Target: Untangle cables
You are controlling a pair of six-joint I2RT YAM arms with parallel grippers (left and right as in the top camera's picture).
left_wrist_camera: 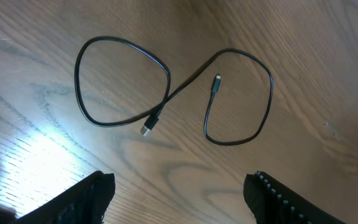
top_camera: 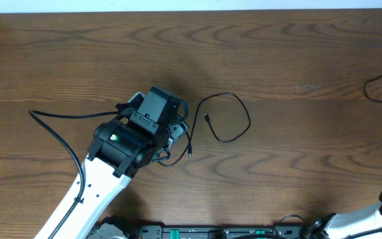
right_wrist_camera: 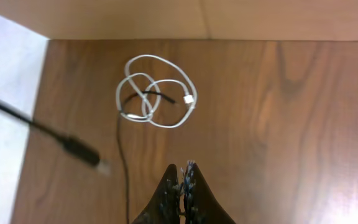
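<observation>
The black cable [left_wrist_camera: 191, 77] lies flat on the wooden table [top_camera: 297, 40] in a loose figure-eight: a larger loop on one side and a smaller one on the other, with the cord crossing itself once between them. Its two small plug ends are free, one resting just below the crossing and the other pointing into the smaller loop. In the left wrist view the cable sits ahead of the left gripper [left_wrist_camera: 179, 182], roughly centred on the gap between the fingers but apart from them. Those jaws are spread wide and hold nothing. From overhead, part of the cable shows just to the right of the left arm's wrist. The white cable [right_wrist_camera: 189, 98] appears in the right wrist view and at the right edge of the left wrist view. It is coiled into several overlapping loops near the far edge of the table, with a short dark strand running through the coil, and whether that strand is wound around the white cord cannot be told. The coil lies well ahead of the right gripper [right_wrist_camera: 181, 167], whose jaws are pressed together on another black cable.
</observation>
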